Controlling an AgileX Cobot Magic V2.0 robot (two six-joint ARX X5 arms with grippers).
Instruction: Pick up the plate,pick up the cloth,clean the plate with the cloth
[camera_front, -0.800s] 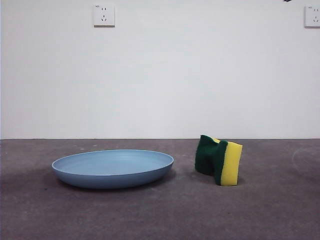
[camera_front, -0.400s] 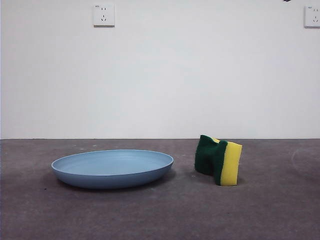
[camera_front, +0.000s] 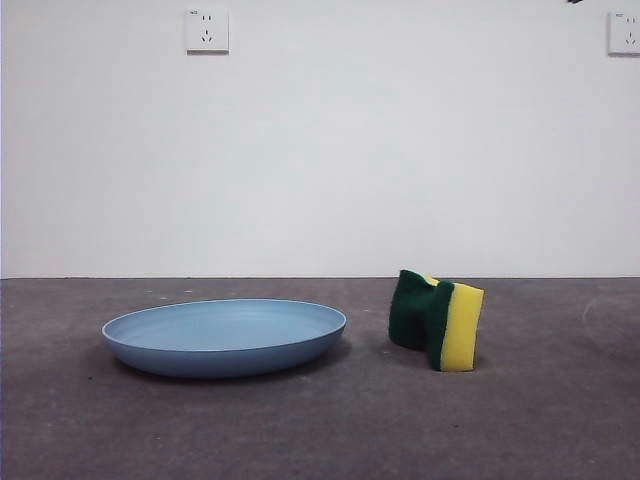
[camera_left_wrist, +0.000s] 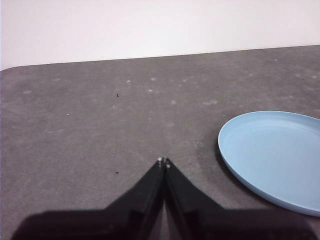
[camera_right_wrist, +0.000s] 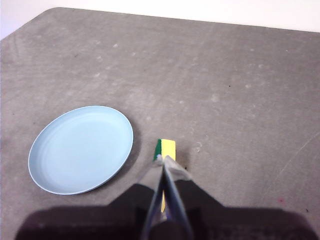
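Neither object has moved: plate (camera_front: 224, 337) and sponge (camera_front: 437, 320) sit mid-worktop, both grippers' fingers (camera_left_wrist: 163, 161) closed, empty (task unstarted).

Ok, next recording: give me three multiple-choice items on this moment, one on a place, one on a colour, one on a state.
1. In the front view, where is the sponge relative to the plate?
A. on the plate
B. apart, to its right
C. under it

2. What colour is the plate?
A. light blue
B. red
C. white

3. How does the left claw stand?
A. shut on the plate
B. wide open
C. shut and holding nothing

Answers:
1. B, bare table shows between them.
2. A, it looks light blue in all three views.
3. C, its jaw tips meet over the table, beside the plate.
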